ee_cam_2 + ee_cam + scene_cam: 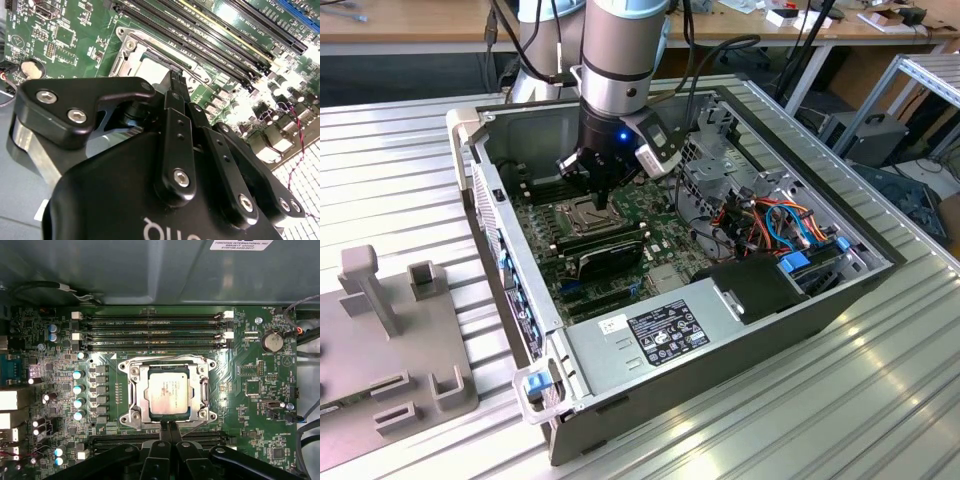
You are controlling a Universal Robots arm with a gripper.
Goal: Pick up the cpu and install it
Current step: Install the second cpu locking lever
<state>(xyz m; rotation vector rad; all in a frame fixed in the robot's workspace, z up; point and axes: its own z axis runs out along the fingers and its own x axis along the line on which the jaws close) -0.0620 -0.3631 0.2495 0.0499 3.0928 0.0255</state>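
Although the cpu (168,394) already lies flat in the socket (167,392) at the motherboard's (250,385) middle, the gripper (169,427) hovers just beside it, fingers pressed together and empty, over a light, rigid, fragile chip best held by opposite edges.

Dull silver-grey metal cpu (168,393), glossy black claw (168,426), ribbed metal table (880,380).

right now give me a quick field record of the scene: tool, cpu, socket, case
tool: fingers together, nothing between them, just beside the socket frame
cpu: lying flat in the socket, silver top up
socket: metal frame around the cpu, on the green motherboard
case: open, lying on its side on the ribbed metal table
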